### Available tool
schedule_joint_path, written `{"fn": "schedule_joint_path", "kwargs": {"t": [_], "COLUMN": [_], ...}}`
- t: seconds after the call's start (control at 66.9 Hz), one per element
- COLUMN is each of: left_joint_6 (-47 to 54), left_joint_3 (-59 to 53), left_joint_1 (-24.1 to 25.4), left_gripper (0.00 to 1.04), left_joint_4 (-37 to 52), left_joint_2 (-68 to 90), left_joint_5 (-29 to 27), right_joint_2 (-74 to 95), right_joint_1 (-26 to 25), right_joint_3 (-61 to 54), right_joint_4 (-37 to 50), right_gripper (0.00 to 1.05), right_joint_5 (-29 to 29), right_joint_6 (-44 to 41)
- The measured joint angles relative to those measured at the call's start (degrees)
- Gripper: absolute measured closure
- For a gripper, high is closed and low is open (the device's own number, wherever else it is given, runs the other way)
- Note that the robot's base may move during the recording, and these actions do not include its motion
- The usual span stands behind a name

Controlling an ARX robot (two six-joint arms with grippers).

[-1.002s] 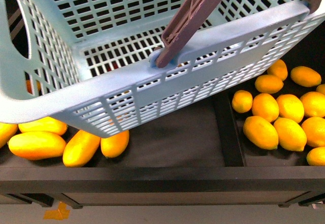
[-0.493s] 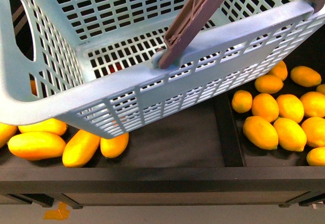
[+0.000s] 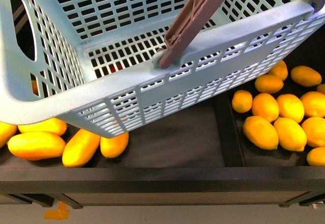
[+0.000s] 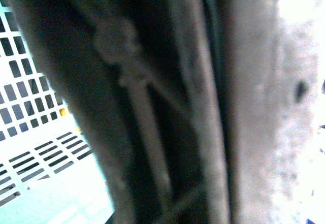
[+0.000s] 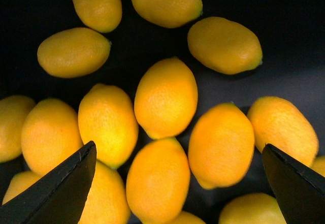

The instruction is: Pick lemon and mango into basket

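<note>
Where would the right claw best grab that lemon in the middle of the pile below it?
Across its narrow middle, coming straight down from above. The lemon lies flat, an oval with tapered ends, so its short width best suits the open right gripper. Neighbouring lemons crowd its sides, so the fingers would probably need to slip into the dark gaps beside it.

Black shelf [image 3: 172, 142], long yellow fruits [image 3: 35, 145] left, lemons [image 3: 289, 132] right
</note>
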Motion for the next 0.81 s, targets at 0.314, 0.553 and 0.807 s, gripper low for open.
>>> {"fn": "schedule_joint_path", "kwargs": {"t": [0.314,0.553,0.807], "left_joint_6": [0.0,0.0,0.0], "left_joint_3": [0.0,0.0,0.0], "left_joint_1": [0.0,0.0,0.0], "left_gripper": [0.90,0.90,0.90], "left_joint_4": [0.0,0.0,0.0], "left_joint_2": [0.0,0.0,0.0], "left_joint_5": [0.0,0.0,0.1], "right_joint_2": [13.4,21.5,30.1], "right_joint_1": [4.1,4.0,2.5], "right_joint_3": [21.5,37.7,55.6], "right_joint_4": [-7.4,-17.2,-29.7], "right_gripper": [0.09,0.09,0.09], "right_joint_5": [8.2,10.2,5.6], "right_joint_6": [-5.6,-17.0,-26.2]}}
